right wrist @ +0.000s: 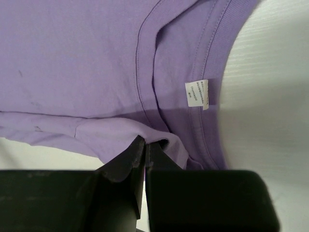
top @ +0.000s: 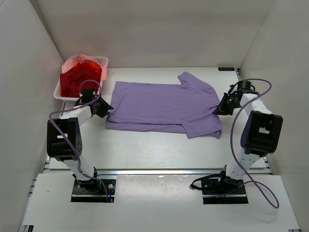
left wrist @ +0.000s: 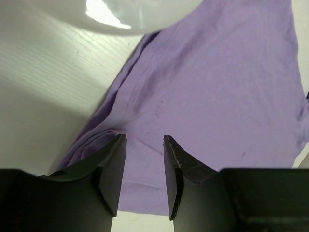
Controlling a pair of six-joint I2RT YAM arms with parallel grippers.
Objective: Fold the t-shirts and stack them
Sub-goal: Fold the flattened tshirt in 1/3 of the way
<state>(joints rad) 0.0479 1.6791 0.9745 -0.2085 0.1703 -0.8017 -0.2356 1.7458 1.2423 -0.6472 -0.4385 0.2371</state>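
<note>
At the right side of the pale wood-grain table [top: 154,145], my right gripper [right wrist: 146,145] is pinched tight on a small ridge of the purple t-shirt [top: 164,104] just below the neckline. My left gripper [left wrist: 145,140] stands part open over the doubled hem end, with one jaw either side of the cloth and nothing clamped. The shirt lies sideways across the middle of the table, collar toward my right and hem toward my left. Its near long edge is already turned over onto the body, so I judge the lengthwise fold to be the step in hand. The next move calls for my left jaws to close on both layers at the hem, so the two ends can rise together and the cloth stays taut as it is carried across. The fabric is a soft, matte knit, lightly creased, with a ribbed collar [right wrist: 215,48], stitched seams and a small white label [right wrist: 197,93]. Beyond the hem, in the far left corner, a glossy white basket [top: 104,62] holds crumpled red cloth [top: 79,77], which I take to be the shirts waiting their turn.
</note>
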